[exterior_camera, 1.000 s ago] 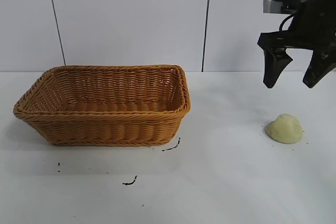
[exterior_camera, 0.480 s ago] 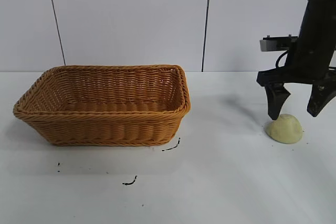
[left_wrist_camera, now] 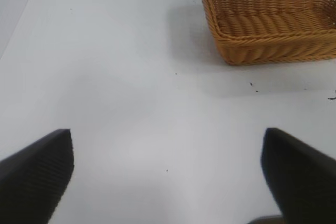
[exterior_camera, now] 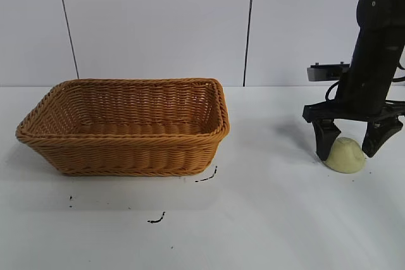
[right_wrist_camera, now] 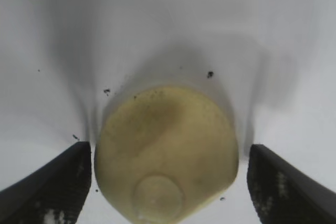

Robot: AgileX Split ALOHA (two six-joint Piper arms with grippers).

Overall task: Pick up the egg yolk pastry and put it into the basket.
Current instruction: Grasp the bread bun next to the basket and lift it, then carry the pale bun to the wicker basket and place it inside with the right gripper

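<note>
The egg yolk pastry (exterior_camera: 345,155) is a pale yellow-green dome on the white table at the right. My right gripper (exterior_camera: 348,145) is open and lowered around it, one finger on each side, with small gaps to the pastry. In the right wrist view the pastry (right_wrist_camera: 168,153) fills the space between the two dark fingers (right_wrist_camera: 52,184). The orange-brown wicker basket (exterior_camera: 126,147) stands at the left and is empty. My left gripper (left_wrist_camera: 168,177) is open over bare table, and the basket (left_wrist_camera: 273,38) shows farther off in its view.
Small black marks (exterior_camera: 205,178) lie on the table in front of the basket. A white panelled wall (exterior_camera: 158,23) stands behind the table.
My right gripper has come down from above the pastry until its open fingers straddle it. The pastry and basket have not moved.
</note>
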